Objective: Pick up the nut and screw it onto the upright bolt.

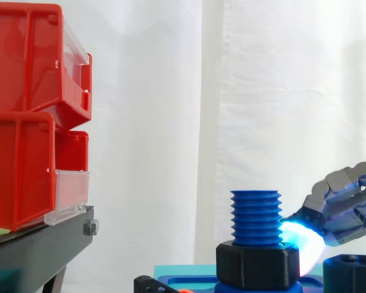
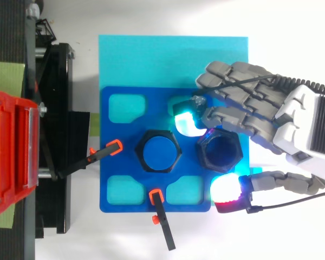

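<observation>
A blue threaded bolt (image 1: pixel 256 217) stands upright on the blue base plate (image 2: pixel 111 162), with a black hex nut (image 1: pixel 256 265) sitting low around its foot. A second black nut (image 2: pixel 219 150) is held up off the plate just right of the bolt. My hand (image 2: pixel 298 124) reaches in from the right and grips this nut between finger and thumb. Its fingers (image 2: pixel 238 116) stretch past the nut's far edge, with a cyan-glowing tip between nut and bolt. The thumb (image 2: pixel 230 190), glowing red, sits against the nut's near side. The hand (image 1: pixel 348 204) holds the second nut.
Red bins (image 1: pixel 30 116) are stacked on a black stand (image 1: pixel 36 250) at the left. Two black clamps with orange tips (image 2: pixel 115 145) (image 2: pixel 156 195) hold the plate's left and front edges. A cyan mat (image 2: pixel 168 59) lies under the plate.
</observation>
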Action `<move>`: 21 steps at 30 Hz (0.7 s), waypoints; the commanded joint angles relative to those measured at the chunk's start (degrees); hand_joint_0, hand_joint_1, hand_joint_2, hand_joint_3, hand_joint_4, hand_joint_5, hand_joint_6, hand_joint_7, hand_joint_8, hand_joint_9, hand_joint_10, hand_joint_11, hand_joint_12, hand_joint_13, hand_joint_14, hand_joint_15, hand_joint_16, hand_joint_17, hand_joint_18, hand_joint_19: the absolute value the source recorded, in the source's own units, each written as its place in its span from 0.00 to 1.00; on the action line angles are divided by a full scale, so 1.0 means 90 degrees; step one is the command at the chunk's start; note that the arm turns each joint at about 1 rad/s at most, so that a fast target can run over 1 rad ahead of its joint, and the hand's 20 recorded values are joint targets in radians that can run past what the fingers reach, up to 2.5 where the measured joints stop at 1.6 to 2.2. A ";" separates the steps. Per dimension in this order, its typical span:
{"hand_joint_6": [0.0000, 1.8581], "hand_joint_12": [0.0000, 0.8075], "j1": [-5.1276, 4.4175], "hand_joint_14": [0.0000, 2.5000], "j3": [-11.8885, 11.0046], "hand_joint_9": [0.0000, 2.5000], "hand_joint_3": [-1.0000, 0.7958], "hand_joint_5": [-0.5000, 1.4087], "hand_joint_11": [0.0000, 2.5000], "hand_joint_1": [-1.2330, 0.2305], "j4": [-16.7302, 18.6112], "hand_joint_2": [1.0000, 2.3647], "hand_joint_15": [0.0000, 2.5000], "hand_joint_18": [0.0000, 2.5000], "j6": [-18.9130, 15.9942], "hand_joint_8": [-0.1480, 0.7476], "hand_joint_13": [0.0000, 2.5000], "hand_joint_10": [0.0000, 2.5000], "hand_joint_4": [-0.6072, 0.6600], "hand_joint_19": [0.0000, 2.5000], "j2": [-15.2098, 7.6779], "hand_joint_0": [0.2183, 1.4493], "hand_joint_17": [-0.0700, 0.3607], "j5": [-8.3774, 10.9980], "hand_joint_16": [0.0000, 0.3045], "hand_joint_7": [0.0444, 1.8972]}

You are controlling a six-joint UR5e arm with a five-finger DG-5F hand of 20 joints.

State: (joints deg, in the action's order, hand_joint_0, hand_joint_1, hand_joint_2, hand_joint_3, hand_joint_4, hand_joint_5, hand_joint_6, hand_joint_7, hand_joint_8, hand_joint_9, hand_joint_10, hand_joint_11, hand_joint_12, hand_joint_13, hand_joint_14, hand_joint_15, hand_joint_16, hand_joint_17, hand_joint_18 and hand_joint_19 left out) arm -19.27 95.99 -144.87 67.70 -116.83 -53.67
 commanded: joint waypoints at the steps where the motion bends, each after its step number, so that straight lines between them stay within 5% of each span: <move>1: 0.27 0.50 0.0002 0.00 -0.0139 0.11 0.28 0.13 0.00 0.31 -0.0514 0.00 0.00 0.12 -0.0042 0.47 0.07 0.00 0.61 0.08 0.0003 0.20 0.48 0.0036 0.20 0.35; 3: 0.27 0.50 -0.0047 0.00 -0.0207 0.11 0.28 0.13 0.00 0.31 -0.0827 0.00 0.00 0.12 -0.0198 0.47 0.07 0.00 0.61 0.08 0.0003 0.20 0.48 0.0163 0.20 0.35; 8: 0.27 0.50 -0.0105 0.00 -0.0207 0.11 0.28 0.13 0.00 0.31 -0.0846 0.00 0.00 0.12 -0.0198 0.47 0.07 0.00 0.61 0.08 0.0013 0.20 0.48 0.0504 0.20 0.35; 13: 0.27 0.50 -0.0125 0.00 -0.0393 0.11 0.28 0.13 0.00 0.31 -0.0866 0.00 0.00 0.12 -0.0198 0.47 0.07 0.00 0.61 0.08 0.0003 0.20 0.48 0.0534 0.20 0.35; 21: 0.27 0.50 -0.0125 0.00 -0.0637 0.11 0.28 0.13 0.00 0.32 -0.1471 0.00 0.00 0.12 -0.0227 0.47 0.07 0.00 0.61 0.08 0.0003 0.20 0.48 0.0534 0.20 0.35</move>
State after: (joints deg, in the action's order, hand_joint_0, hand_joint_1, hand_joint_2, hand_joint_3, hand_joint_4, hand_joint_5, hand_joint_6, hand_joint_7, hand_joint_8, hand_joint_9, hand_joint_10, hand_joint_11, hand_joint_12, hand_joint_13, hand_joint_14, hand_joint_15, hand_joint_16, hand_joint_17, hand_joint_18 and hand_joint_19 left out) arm -20.38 90.96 -156.17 65.73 -116.79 -48.88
